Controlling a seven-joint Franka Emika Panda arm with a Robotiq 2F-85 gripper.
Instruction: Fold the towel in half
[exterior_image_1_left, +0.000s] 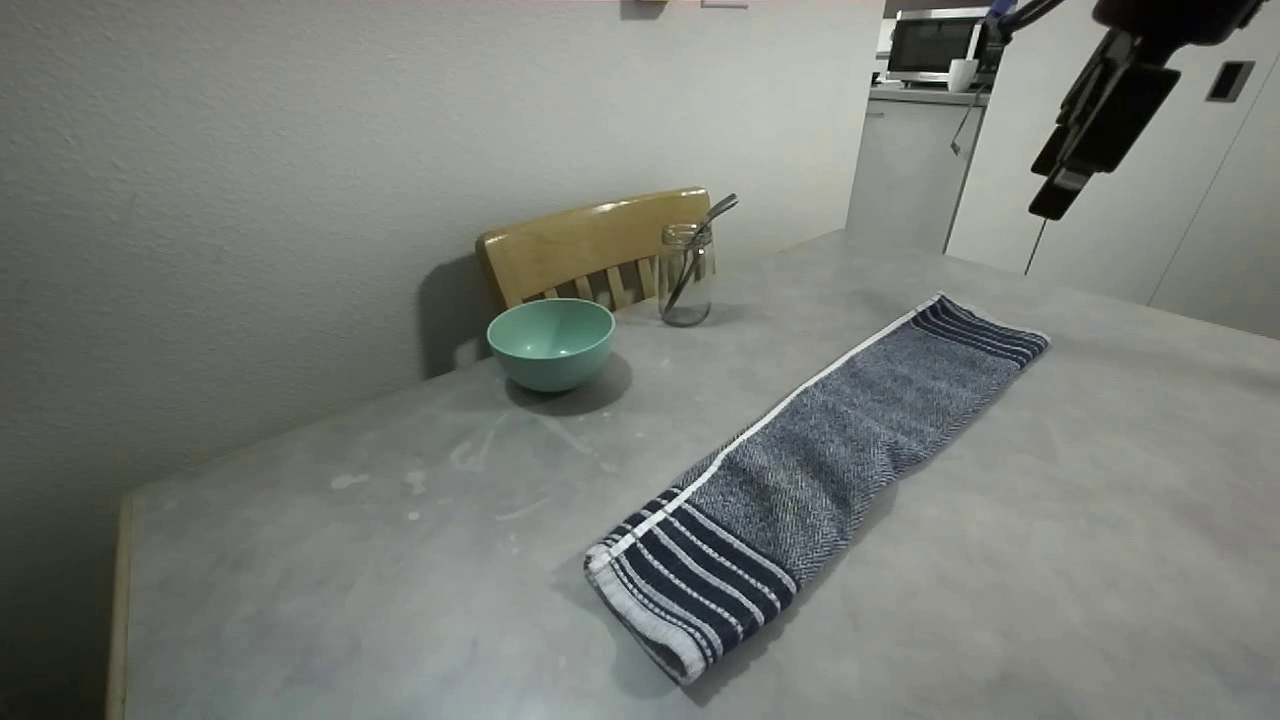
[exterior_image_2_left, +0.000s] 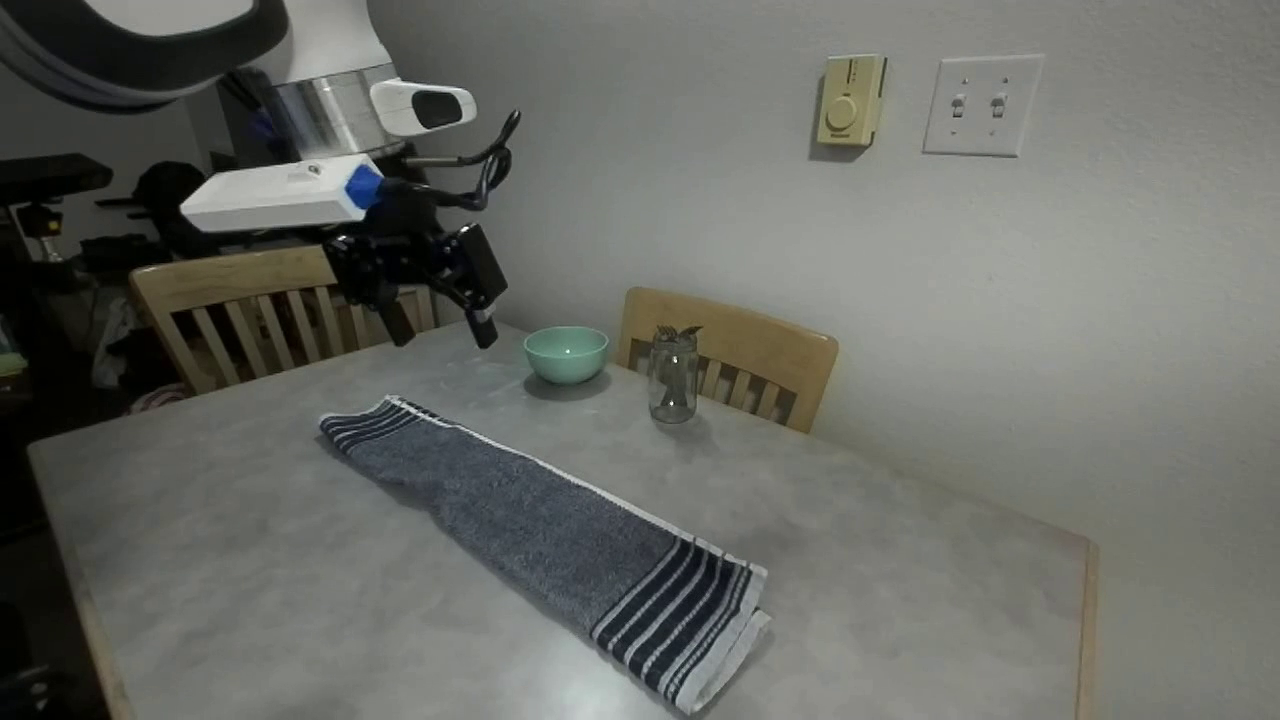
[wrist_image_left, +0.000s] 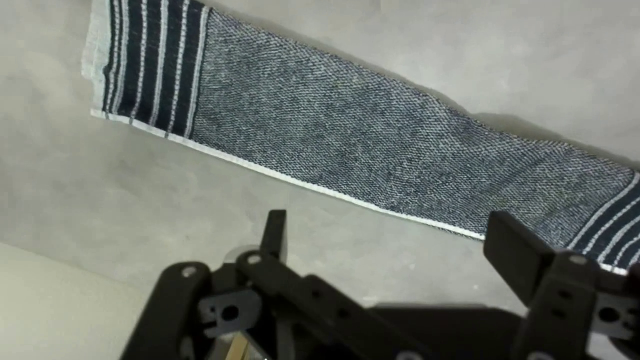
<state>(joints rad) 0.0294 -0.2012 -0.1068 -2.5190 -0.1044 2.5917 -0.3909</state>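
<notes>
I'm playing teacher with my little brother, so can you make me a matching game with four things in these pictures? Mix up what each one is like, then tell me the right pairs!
Things:
1. towel
2. bowl
3. glass jar
4. end effector

What it is like:
A. open, holding nothing
B. see-through, with cutlery inside
C. striped at both ends
D. plain teal

Right pairs: 1-C, 2-D, 3-B, 4-A

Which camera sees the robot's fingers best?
The wrist view: both fingers look biggest there, spread apart with a wide gap between. Both exterior views show them smaller, raised clear of the towel.
</notes>
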